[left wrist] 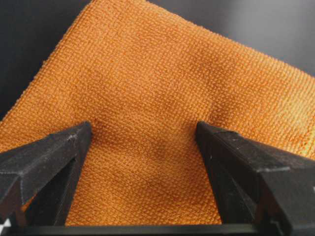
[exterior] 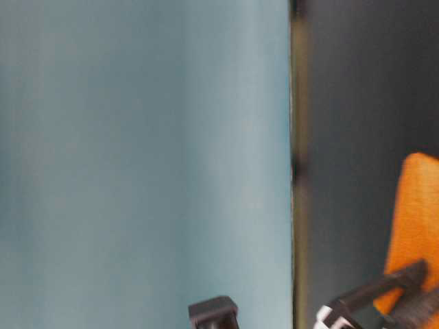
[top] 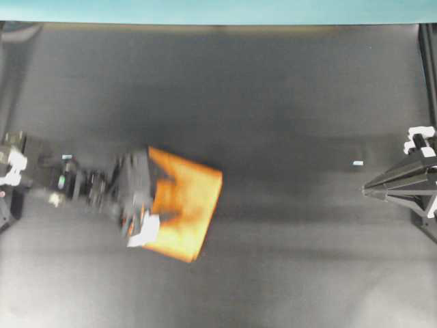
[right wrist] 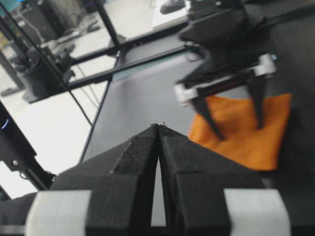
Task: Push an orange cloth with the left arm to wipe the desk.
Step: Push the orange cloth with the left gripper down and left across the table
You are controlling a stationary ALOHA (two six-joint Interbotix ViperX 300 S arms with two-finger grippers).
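Note:
The orange cloth [top: 190, 205] lies flat on the black desk [top: 287, 102], left of centre. My left gripper [top: 162, 199] stands over the cloth's left part, open. In the left wrist view the two black fingertips [left wrist: 81, 135] are set wide apart and press down on the cloth [left wrist: 162, 73], with only fabric between them. From the right wrist view the left gripper [right wrist: 240, 132] shows with both fingers resting on the cloth [right wrist: 246, 142]. My right gripper [top: 367, 189] is at the desk's right edge, far from the cloth, shut and empty, tips [right wrist: 158, 126] together.
A teal rim [top: 218, 10] runs along the desk's far edge. A small white tape mark [top: 358, 163] lies near the right gripper. Black frame rails [right wrist: 123, 46] border the desk. The table-level view is mostly a blurred teal surface [exterior: 137, 164].

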